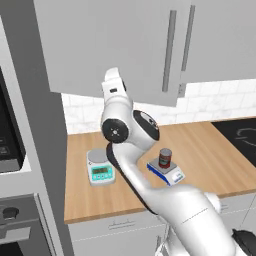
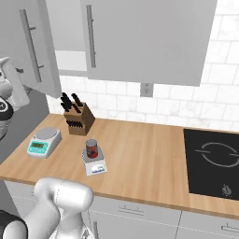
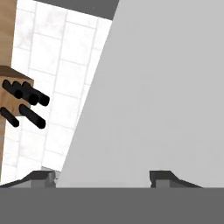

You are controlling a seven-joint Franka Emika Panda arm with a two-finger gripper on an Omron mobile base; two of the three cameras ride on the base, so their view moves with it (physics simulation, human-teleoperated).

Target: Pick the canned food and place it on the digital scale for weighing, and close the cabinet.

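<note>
Left base view: canned food (image 1: 165, 158), small cylinder with red label and grey metal top, stands upright on the digital scale (image 1: 166, 172), a low flat unit with square grey plate on a blue base and white front panel, on the wooden table (image 1: 210, 155). Just left of it, apart, a white-and-teal scale (image 1: 100, 167) with a round silver pan. Cabinet (image 1: 115, 47), flat plain grey doors with long silver bar handles, has its left door swung out over the table; the white arm reaches up at that door. Right base view: same can on the same scale, wooden knife block (image 2: 79, 119) with black handles against the white tiled wall, glossy black cooktop (image 2: 212, 161) at right, open door at upper left. Hand view: the smooth grey door face sits between the dark fingertips (image 3: 164, 177); jaws are at the flat door face, wide open, contact unclear.
</note>
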